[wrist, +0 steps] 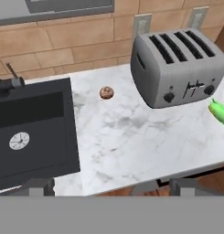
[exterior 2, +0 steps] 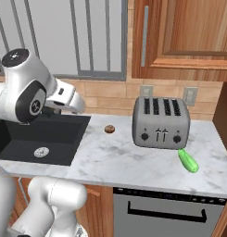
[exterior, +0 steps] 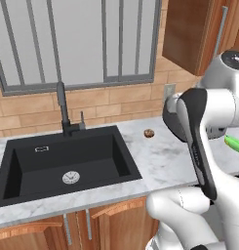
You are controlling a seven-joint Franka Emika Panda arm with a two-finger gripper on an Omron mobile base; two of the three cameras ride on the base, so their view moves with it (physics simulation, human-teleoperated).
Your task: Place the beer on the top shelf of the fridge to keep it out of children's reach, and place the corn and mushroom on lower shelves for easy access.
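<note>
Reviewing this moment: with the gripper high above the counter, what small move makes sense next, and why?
Probably lower the open gripper toward the mushroom. It lies alone on the marble counter between the sink and the toaster, easier to reach than the corn, which lies close in front of the toaster.

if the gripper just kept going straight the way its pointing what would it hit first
Most likely the bare marble counter, between the mushroom and the toaster; nothing seems to stand in that line, though depth is hard to judge.
</note>
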